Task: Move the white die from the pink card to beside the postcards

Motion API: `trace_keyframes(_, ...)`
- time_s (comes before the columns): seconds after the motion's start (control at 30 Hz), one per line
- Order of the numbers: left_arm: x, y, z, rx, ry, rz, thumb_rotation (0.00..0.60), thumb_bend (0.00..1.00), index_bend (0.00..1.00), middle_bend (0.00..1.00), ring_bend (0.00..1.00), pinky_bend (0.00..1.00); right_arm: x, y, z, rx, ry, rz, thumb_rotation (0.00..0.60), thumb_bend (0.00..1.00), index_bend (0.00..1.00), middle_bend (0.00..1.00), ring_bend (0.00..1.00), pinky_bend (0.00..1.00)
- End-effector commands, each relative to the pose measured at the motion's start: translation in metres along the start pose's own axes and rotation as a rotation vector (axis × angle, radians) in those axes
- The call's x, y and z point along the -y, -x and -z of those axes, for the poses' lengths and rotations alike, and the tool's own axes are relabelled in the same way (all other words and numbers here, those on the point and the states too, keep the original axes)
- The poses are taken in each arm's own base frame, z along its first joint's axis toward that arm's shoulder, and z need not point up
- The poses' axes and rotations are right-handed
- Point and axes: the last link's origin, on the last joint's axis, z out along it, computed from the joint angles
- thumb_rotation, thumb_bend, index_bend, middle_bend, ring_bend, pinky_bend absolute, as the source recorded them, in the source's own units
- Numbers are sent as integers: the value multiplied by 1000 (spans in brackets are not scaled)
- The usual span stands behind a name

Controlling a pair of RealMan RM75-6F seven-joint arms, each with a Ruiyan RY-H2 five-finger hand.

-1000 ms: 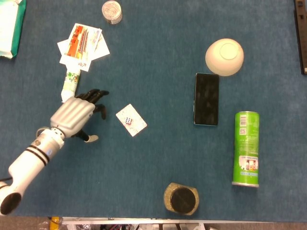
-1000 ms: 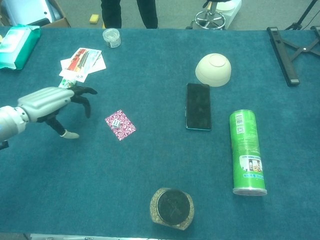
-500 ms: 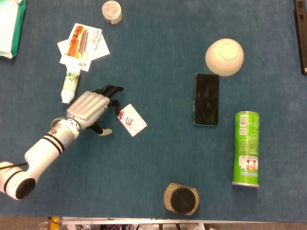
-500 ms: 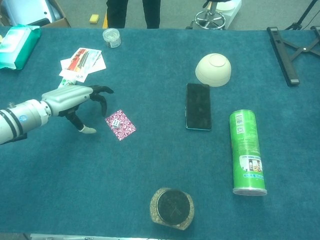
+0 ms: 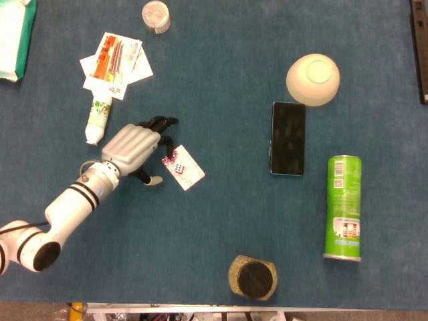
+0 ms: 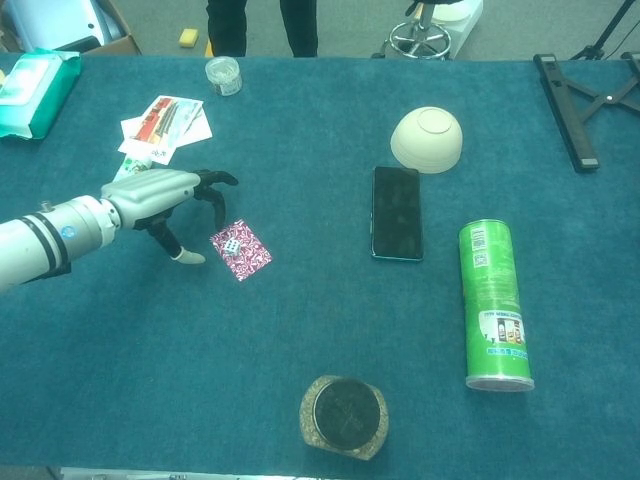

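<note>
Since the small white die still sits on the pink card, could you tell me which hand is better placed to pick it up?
The left hand: open, its fingers beside the small white die on the pink card. The right hand shows in neither view.

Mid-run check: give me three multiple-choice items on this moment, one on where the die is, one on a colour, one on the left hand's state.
1. Where is the white die?
A. on the pink card
B. beside the postcards
C. in the bowl

2. What colour is the lying canister?
A. red
B. green
C. yellow

3. What is the left hand doing?
A. holding the die
B. holding nothing, fingers spread next to the card
C. resting on the phone

Answers: 1 A, the die sits on the pink card, apart from the postcards. 2 B, its label is green in both views. 3 B, the die lies free on the card with the fingers apart and at the card's edge.
</note>
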Motion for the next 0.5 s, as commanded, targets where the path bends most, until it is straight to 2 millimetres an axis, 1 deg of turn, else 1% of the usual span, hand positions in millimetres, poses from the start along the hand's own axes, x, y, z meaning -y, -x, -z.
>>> trace_keyframes(0.03, -1, 1, -3, 8, -13, 2, 600, 173, 449, 55, 44, 199, -1, 0, 0, -1, 3, -1, 600, 0, 553, 407, 432, 568)
trace_keyframes(0.5, -12, 5, -11, 22, -58, 10, 600, 174, 452, 48, 43, 199, -5, -1, 3, -3, 16, -5, 600, 0, 553, 407, 432, 568)
